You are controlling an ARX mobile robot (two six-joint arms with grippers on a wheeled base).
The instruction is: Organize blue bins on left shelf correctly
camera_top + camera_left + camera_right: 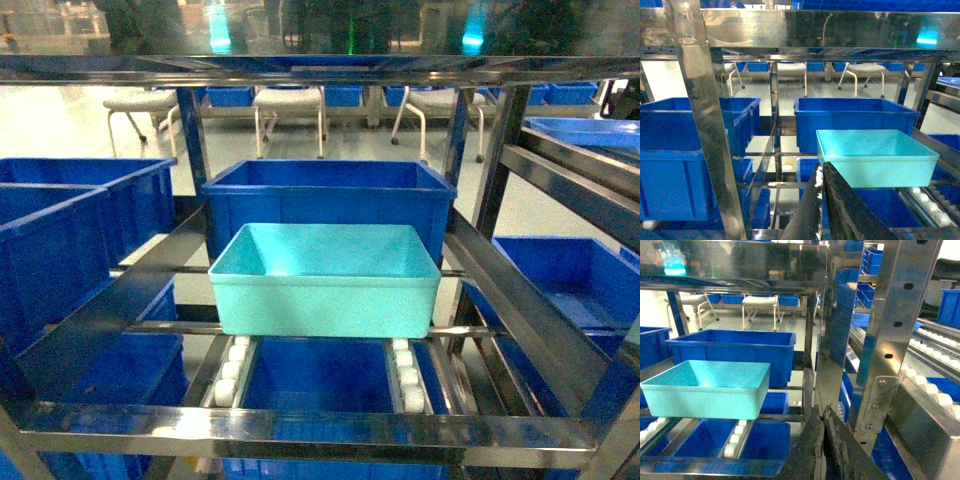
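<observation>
Head view has the turquoise bin sitting empty on the roller lanes of the shelf, right in front of a royal-blue bin. Nothing's gripping it, so I'd guess the sorting is barely started. Left gripper and right gripper both look pressed together, holding nothing, well short of the bin.

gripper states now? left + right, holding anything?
Left gripper: shut, holding nothing, short of the turquoise bin.
Right gripper: shut, holding nothing.
</observation>
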